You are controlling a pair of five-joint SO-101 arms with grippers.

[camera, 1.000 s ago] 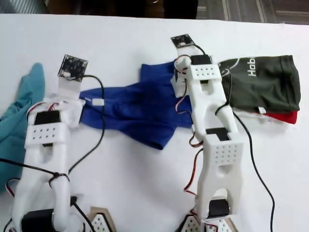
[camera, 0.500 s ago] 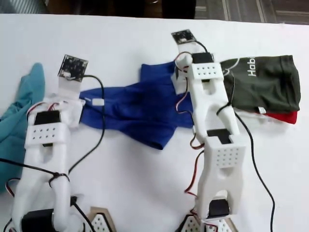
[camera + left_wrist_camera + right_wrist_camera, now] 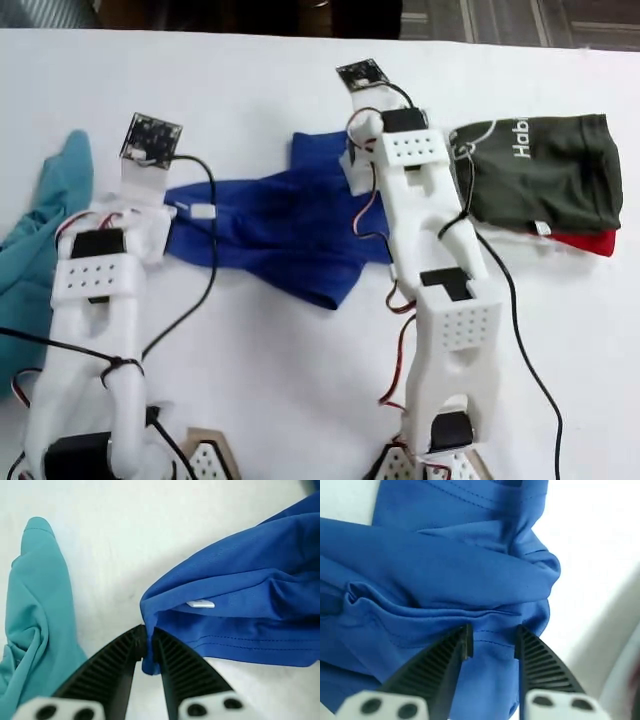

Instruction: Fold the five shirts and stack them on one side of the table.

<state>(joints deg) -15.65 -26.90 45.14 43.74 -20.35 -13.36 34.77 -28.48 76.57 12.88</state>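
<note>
Finds green shirt point(image 3: 540, 180) folded atop red shirt point(image 3: 585, 243) at 3 o'clock; blue shirt point(image 3: 280, 225) crumpled at centre, left gripper point(image 3: 149, 639) clamping its edge, right gripper point(image 3: 492, 642) narrowly parted over its hem; teal shirt point(image 3: 50, 230) heaped at 9 o'clock; judges under half done.

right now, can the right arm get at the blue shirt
Probably yes. The right gripper hangs just over the blue shirt with its jaws open across a fold, and nothing lies between them and the cloth.
</note>
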